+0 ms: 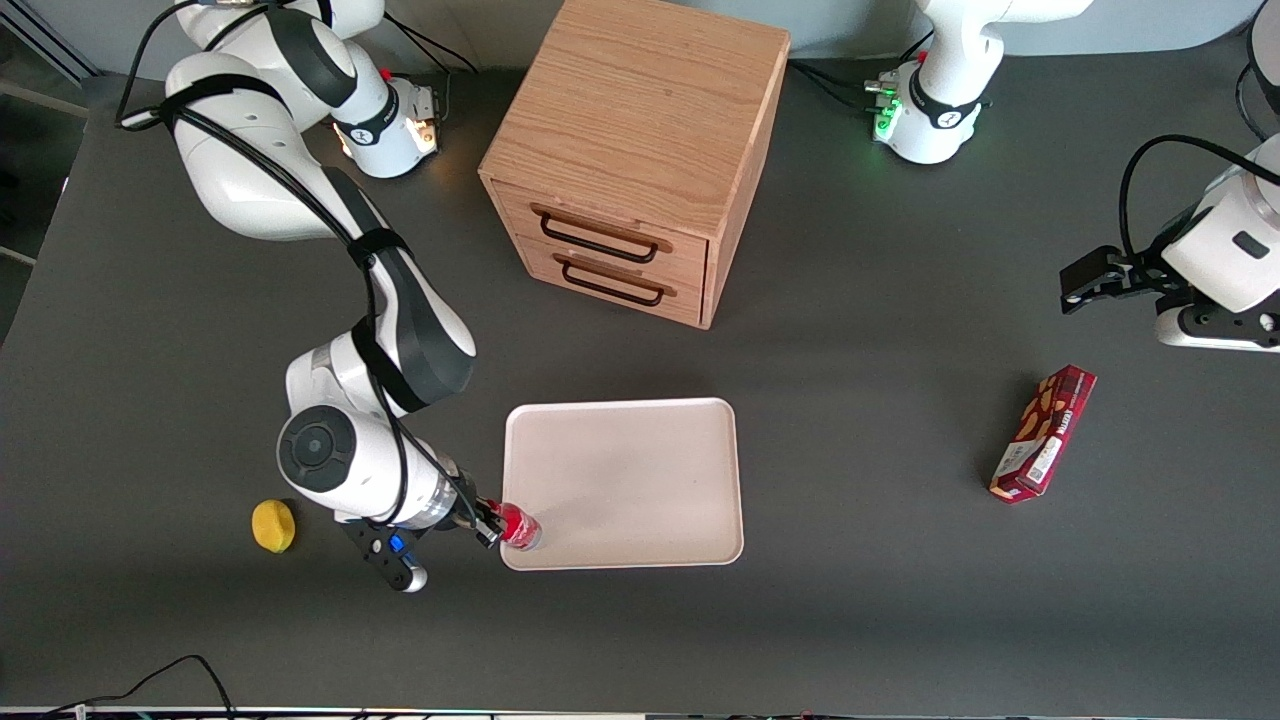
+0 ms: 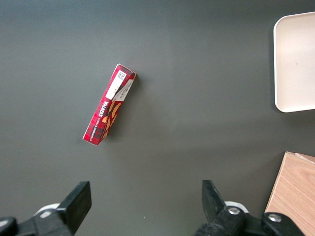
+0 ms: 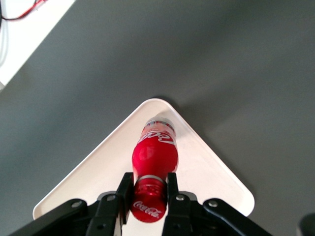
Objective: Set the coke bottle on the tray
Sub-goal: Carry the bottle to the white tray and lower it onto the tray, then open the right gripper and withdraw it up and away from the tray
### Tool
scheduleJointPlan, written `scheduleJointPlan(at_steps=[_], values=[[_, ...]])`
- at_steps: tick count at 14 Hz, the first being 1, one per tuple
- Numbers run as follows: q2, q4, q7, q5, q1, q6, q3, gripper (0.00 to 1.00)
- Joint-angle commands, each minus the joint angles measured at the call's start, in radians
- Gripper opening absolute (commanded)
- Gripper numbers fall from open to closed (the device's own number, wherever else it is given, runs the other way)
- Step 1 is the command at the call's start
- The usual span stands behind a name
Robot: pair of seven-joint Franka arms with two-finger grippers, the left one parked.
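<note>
Gripper (image 1: 490,527) low over the desk (image 1: 900,600), at the tray's corner nearest the front camera on the working arm's end, clamped on the neck of the coke bottle (image 1: 521,528) just under the red cap. In the right wrist view, gripper (image 3: 147,189) with one black finger (image 3: 125,189) pressed to each side of the neck, coke bottle (image 3: 153,156) hanging straight down from it, white lettering on the red body, grey base down at the tray (image 3: 98,172) floor inside the rounded corner; cannot tell whether the base touches or hangs just clear. From the front, bottle directly beside the gripper, toward the parked arm's end, leaning a little, its base just inside the low rim of the tray (image 1: 640,440). Rest of the pale tray stretching away from the gripper toward the parked arm's end and farther from the front camera, bare surface. Small yellow round thing (image 1: 273,526) on the desk near the gripper, farther toward the working arm's end, level with it, well apart from the tray. Wooden drawer cabinet (image 1: 640,150) much farther from the front camera than the gripper, two drawers with dark handles facing the tray, both shut. Dark red snack box (image 1: 1043,432) lying flat well apart from the gripper, toward the parked arm's end of the desk, past the tray; same snack box (image 2: 109,104) plain in the left wrist view, with a corner of the tray (image 2: 295,64) and an edge of the cabinet (image 2: 295,191) at the margins.
</note>
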Motion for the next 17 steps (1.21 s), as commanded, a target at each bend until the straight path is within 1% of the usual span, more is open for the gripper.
scheduleJointPlan(at_steps=[1, 2, 3, 4, 6, 7, 8, 9, 10, 11, 12, 13, 14, 15, 16, 17], values=[[0.025, 0.056, 0.035, -0.022, 0.014, 0.005, 0.008, 0.0], [0.03, 0.051, 0.034, -0.022, 0.012, 0.013, 0.008, 0.72], [0.03, 0.05, 0.027, -0.024, 0.012, 0.011, 0.007, 1.0], [0.021, 0.051, 0.024, -0.022, 0.003, -0.004, 0.01, 1.0], [-0.025, 0.053, 0.008, -0.025, -0.012, -0.101, 0.037, 1.0], [-0.092, 0.05, -0.038, -0.062, -0.023, -0.148, 0.046, 1.0], [-0.149, 0.04, -0.111, -0.077, -0.052, -0.23, 0.085, 1.0], [-0.213, 0.034, -0.211, -0.082, -0.107, -0.334, 0.15, 1.0], [-0.297, -0.004, -0.27, -0.083, -0.136, -0.431, 0.163, 1.0], [-0.406, -0.08, -0.325, -0.08, -0.172, -0.476, 0.163, 1.0], [-0.512, -0.184, -0.392, -0.074, -0.204, -0.488, 0.159, 1.0], [-0.619, -0.308, -0.458, -0.07, -0.227, -0.486, 0.133, 1.0], [-0.708, -0.407, -0.52, -0.032, -0.229, -0.478, 0.069, 1.0], [-0.779, -0.479, -0.579, 0.042, -0.229, -0.464, 0.0, 1.0], [-0.844, -0.553, -0.624, 0.085, -0.229, -0.447, -0.057, 1.0], [-0.907, -0.635, -0.667, 0.1, -0.229, -0.415, -0.088, 1.0]])
